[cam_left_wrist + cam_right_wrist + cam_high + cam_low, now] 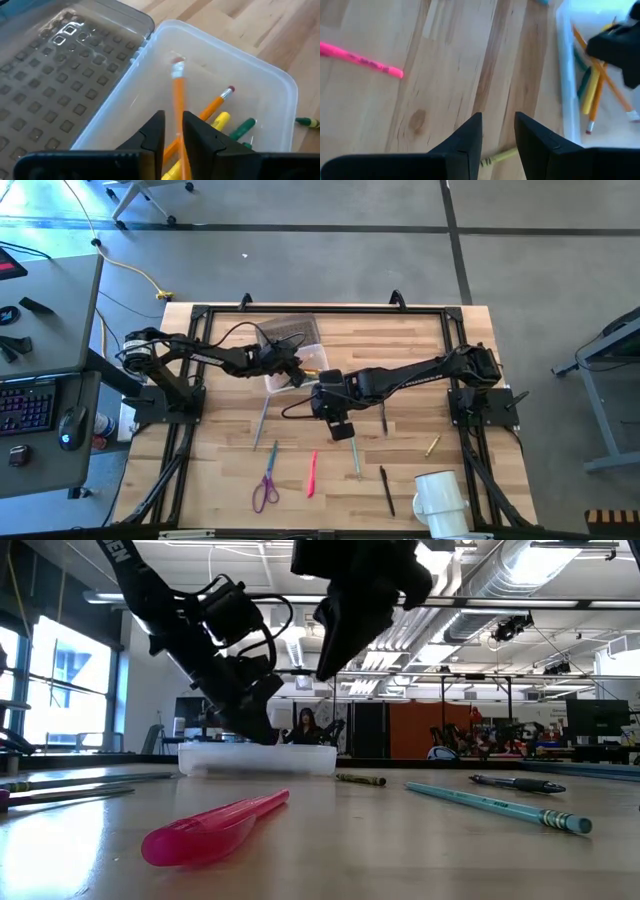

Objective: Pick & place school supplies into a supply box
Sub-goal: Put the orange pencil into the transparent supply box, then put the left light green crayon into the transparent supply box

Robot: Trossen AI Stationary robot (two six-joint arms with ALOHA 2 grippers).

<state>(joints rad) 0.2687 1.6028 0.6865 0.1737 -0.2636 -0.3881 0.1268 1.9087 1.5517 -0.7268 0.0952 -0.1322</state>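
Observation:
The supply box (283, 380), a clear tub, stands at the table's middle beside a flat grey textured rectangle (50, 75). It holds an orange pencil (215, 106), a yellow one (220, 120) and a green one (243, 128). My left gripper (174, 135) hangs over the box, fingers slightly apart, with a blurred orange pencil (178, 95) standing in the gap, eraser end toward the box floor. My right gripper (498, 137) hovers part open over a crayon on the wood near the box's near side, nothing between its fingers. A pink pen (312, 473) and purple scissors (266, 485) lie on the table. My left gripper has the blurred orange pencil's shaft (181, 150) running through the narrow gap between its fingers, which slant down into the box from the table's left. Whether the fingers touch the pencil cannot be told.
A white mug (440, 500) stands at the near right corner. A black pen (386, 488), a yellowish pencil (432, 445), a teal pencil (490, 805) and a grey pencil (262, 420) lie loose on the near half. A green crayon (307, 121) lies beside the box.

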